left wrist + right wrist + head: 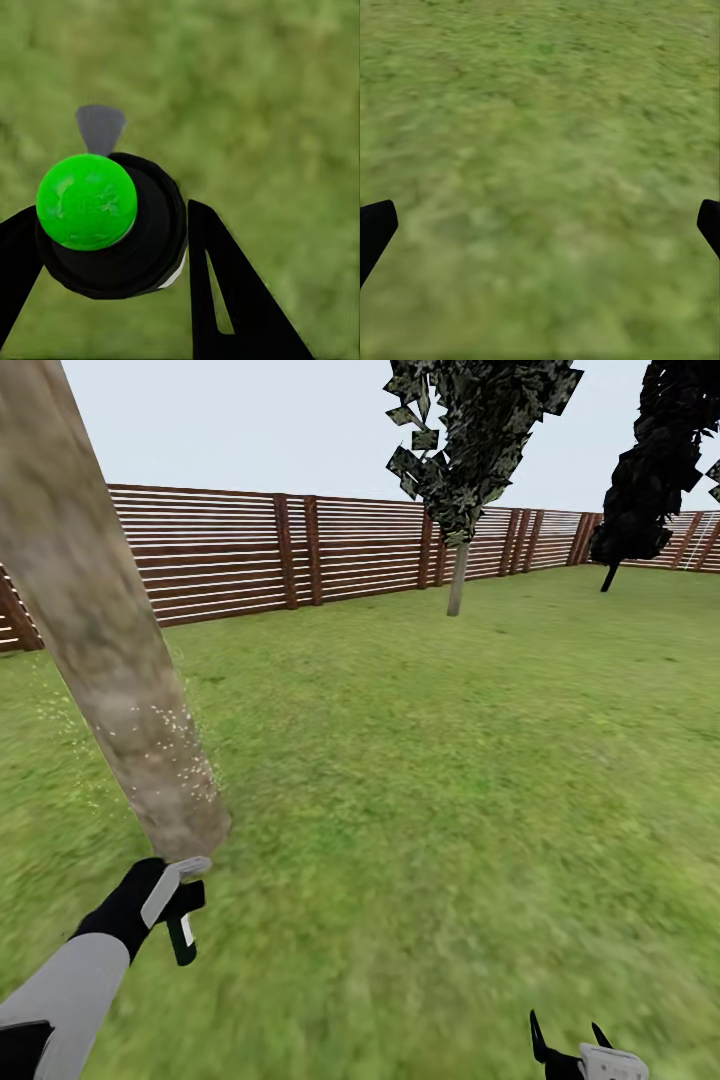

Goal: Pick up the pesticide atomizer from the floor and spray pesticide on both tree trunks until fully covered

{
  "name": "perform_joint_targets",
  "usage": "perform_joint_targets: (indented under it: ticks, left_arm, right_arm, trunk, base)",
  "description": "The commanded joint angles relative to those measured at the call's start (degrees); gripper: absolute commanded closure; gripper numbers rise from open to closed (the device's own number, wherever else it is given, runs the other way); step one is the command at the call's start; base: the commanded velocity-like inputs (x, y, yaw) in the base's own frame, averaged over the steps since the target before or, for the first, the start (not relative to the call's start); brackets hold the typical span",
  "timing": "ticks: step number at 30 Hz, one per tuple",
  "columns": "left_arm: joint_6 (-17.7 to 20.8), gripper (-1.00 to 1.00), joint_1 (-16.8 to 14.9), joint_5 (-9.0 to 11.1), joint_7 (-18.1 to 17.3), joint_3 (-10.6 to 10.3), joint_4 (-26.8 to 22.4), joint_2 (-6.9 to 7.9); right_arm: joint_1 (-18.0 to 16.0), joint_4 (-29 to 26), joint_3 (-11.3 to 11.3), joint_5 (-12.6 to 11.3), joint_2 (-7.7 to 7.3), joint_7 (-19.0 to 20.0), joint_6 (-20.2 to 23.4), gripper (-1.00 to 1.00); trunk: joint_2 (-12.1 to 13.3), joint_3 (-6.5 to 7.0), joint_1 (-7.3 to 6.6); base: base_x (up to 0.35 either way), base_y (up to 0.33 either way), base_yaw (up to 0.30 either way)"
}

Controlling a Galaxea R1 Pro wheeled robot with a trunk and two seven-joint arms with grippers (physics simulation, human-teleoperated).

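1. Beside the thick tree trunk point(105, 660), in the head view, the left gripper point(172, 905) hangs just short of the trunk's base. Pale pesticide specks point(185, 755) dust the lower bark and the lawn point(450, 780) nearby; the upper trunk looks bare. A slatted fence point(300, 550) stands well behind the trunk.
2. Left wrist view: the gripper's fingers point(232, 300) pinch the pesticide atomizer point(112, 225), a black body with a green cap.
3. Right wrist view: the right gripper point(540, 225) is spread wide over grass, well apart from the trunk.
4. Judged progress: this trunk is partly covered; the second tree is seemingly untreated, though it is hard to identify here.
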Motion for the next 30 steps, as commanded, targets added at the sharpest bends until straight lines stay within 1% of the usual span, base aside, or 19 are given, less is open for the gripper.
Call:
perform_joint_targets:
  ticks: [1,3,4,6,7,8,10,12,13,18,19,21,24,26,27,28,29,30]
  left_arm:
    - [-0.03,1.00,0.00,-0.05,0.03,0.07,0.01,0.20]
    - [-0.10,1.00,0.00,-0.12,0.08,0.21,0.00,0.70]
    - [-0.93,1.00,0.00,0.00,0.12,0.24,-0.21,0.76]
    - [-5.31,1.00,-0.04,0.21,0.73,0.44,-0.44,0.40]
    - [-6.27,1.00,-0.10,0.30,1.49,0.39,-0.58,0.30]
    - [-6.53,1.00,-0.28,0.34,1.90,0.64,-0.72,0.32]
    - [-6.43,1.00,-0.72,0.36,2.07,2.19,-0.87,0.49]
    - [-6.42,1.00,-0.86,0.35,2.09,3.08,-0.95,0.70]
    - [-6.60,1.00,-0.76,0.31,2.10,3.26,-0.95,0.93]
    - [-7.12,1.00,-0.10,0.20,1.91,3.39,-0.43,3.74]
    - [-7.21,1.00,0.32,0.27,1.57,3.32,-0.28,3.89]
    - [-7.31,1.00,1.58,0.41,1.28,3.12,-0.94,3.58]
    - [-7.50,1.00,2.21,0.29,1.16,2.87,-0.51,3.32]
    - [-11.90,1.00,3.47,-0.02,0.90,2.76,-0.37,3.16]
    - [-14.45,1.00,4.34,-0.11,0.38,2.64,-0.64,3.21]
    - [-16.24,1.00,5.34,-0.26,-1.25,2.47,-0.87,3.35]
    - [-17.62,1.00,6.31,-0.78,-4.29,2.39,-1.04,3.56]
    - [-19.73,1.00,7.43,-2.08,-7.95,2.34,-1.12,3.71]
  right_arm:
    - [0.00,0.00,0.00,0.00,0.00,0.00,0.01,-1.00]
    - [0.00,0.01,-0.01,0.00,0.00,0.00,0.04,-1.00]
    - [0.00,0.00,0.00,0.00,0.00,0.00,0.06,-1.00]
    - [0.00,-0.03,0.00,0.00,0.00,0.00,0.05,-1.00]
    - [0.00,0.00,0.00,0.00,0.00,0.00,0.06,-1.00]
    - [0.00,0.01,-0.01,0.00,0.00,0.00,0.05,-1.00]
    - [0.00,-0.01,-0.03,0.00,0.00,0.00,0.02,-1.00]
    - [0.00,-0.03,-0.01,0.00,0.00,0.00,0.00,-1.00]
    - [0.00,0.00,0.00,0.00,0.00,0.00,0.01,-1.00]
    - [0.00,0.03,0.00,0.00,0.00,-0.01,0.07,-1.00]
    - [0.00,0.03,0.00,0.00,0.00,-0.01,0.08,-1.00]
    - [0.00,0.01,-0.02,0.00,0.00,-0.03,0.08,-1.00]
    - [0.00,0.02,0.00,0.00,0.00,-0.03,0.08,-1.00]
    - [0.00,-0.02,0.00,0.00,0.00,-0.06,0.08,-1.00]
    - [0.00,-0.02,0.00,0.00,0.00,-0.08,0.08,-1.00]
    - [0.00,-0.02,-0.02,0.00,0.00,-0.08,0.08,-1.00]
    - [0.00,-0.01,-0.01,0.00,0.00,-0.08,0.08,-1.00]
    - [0.00,0.00,-0.01,0.00,0.00,-0.09,0.08,-1.00]
  trunk:
    - [0.00,0.00,0.00]
    - [0.00,0.00,0.00]
    - [0.00,0.00,0.00]
    - [0.00,0.00,0.00]
    - [0.00,0.00,0.00]
    - [0.00,0.00,0.00]
    - [0.00,0.00,0.00]
    - [0.00,0.00,0.00]
    - [0.00,0.00,0.00]
    - [0.00,0.00,0.00]
    - [0.00,0.00,0.00]
    - [0.00,0.00,0.00]
    - [0.00,0.00,0.00]
    - [0.00,0.00,0.00]
    - [0.00,0.00,0.00]
    - [0.00,0.00,0.00]
    - [0.00,0.00,0.00]
    - [0.00,0.00,0.00]
  base:
    - [0.000,0.000,0.000]
    - [0.000,0.000,0.000]
    - [0.000,0.000,0.000]
    - [0.000,0.000,0.000]
    - [0.000,0.000,0.000]
    - [0.000,0.000,0.000]
    - [0.000,0.000,0.000]
    - [0.000,0.000,0.000]
    - [0.000,0.000,0.000]
    - [0.000,0.000,0.000]
    - [0.000,0.000,0.000]
    - [-0.108,0.000,0.000]
    - [-0.297,0.000,0.000]
    - [-0.333,0.000,0.000]
    - [-0.336,0.000,0.000]
    - [-0.337,0.000,0.000]
    - [-0.337,0.000,0.000]
    - [-0.338,0.000,0.000]
